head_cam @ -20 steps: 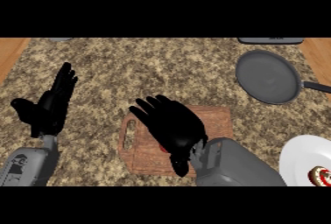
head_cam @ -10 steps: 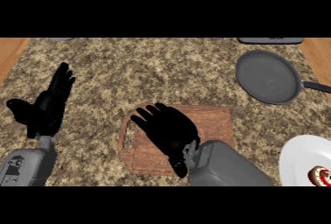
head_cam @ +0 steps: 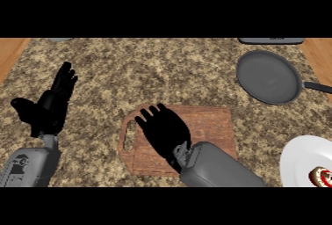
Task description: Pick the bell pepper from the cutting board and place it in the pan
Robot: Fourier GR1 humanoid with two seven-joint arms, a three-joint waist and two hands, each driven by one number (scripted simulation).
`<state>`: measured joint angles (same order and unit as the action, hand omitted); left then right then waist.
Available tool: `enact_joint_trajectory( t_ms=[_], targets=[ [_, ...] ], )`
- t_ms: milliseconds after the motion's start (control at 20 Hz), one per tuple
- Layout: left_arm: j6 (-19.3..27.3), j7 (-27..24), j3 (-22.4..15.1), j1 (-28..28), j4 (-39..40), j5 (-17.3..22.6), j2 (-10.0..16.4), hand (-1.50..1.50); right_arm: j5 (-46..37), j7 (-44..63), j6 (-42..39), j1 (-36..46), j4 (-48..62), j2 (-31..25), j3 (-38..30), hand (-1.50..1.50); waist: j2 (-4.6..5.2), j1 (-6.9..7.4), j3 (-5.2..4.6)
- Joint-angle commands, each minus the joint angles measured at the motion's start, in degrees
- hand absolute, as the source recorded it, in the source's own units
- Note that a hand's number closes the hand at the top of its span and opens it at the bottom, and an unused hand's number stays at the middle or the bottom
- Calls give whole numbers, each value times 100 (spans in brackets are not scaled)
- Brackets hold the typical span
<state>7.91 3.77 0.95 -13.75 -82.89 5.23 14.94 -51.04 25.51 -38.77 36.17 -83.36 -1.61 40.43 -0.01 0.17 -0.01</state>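
Note:
A brown wooden cutting board (head_cam: 211, 125) lies in the middle of the speckled counter. My right hand (head_cam: 165, 132) hovers over the board's left half, palm down, with its fingers spread and pointing to the far left. No bell pepper shows anywhere; whatever lies under this hand is hidden. The dark grey round pan (head_cam: 267, 77) sits at the far right, its handle pointing right. My left hand (head_cam: 48, 110) rests open at the left, fingers up, away from the board.
A white plate (head_cam: 301, 158) at the near right edge carries a small red and brown item (head_cam: 321, 176). A dark flat object (head_cam: 270, 40) lies at the far right edge. Wooden strips border the counter on both sides.
My right hand has slid left and nearer over the board, uncovering the board's right part. The left hand has stayed about where it was.

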Motion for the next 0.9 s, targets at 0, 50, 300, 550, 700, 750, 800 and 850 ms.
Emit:
enact_joint_trajectory(
  t_ms=[0, 50, 300, 550, 700, 750, 800, 850],
  targets=[
    [-109, -10, 24, 158, -163, 0, -14, 0, -372, -356, 105, 190, 816, -1, 4, -150, 6, 35, 0],
    [64, -62, 14, -114, 82, -133, -141, 0, -478, -204, -91, -145, 145, -306, 93, -150, -1, -23, 0],
    [97, 148, -16, 181, -448, -275, -220, 0, -773, -649, 63, 86, 988, 72, -273, -150, 1, 21, 1],
    [-115, -251, 192, 148, 26, -304, -198, 0, -855, -613, 428, -89, 1150, 80, 53, -150, 3, -2, 0],
    [-204, 47, 186, 232, -288, -261, -190, 0, -541, -168, 413, 178, 1355, 159, 325, -150, 2, 29, 0],
    [-407, -7, 399, 125, -127, -37, -67, 0, -689, -165, 446, -67, 1333, 160, 408, -150, 2, 15, 0],
    [-122, 37, 207, -103, 53, -368, -225, 0, -921, -690, 531, -141, 1451, -6, 212, -150, 5, -12, 1],
    [-133, 221, 173, 20, -232, -352, -258, 0, -668, -360, 522, 113, 1627, 158, 315, -150, 3, 24, 1]
  ],
)
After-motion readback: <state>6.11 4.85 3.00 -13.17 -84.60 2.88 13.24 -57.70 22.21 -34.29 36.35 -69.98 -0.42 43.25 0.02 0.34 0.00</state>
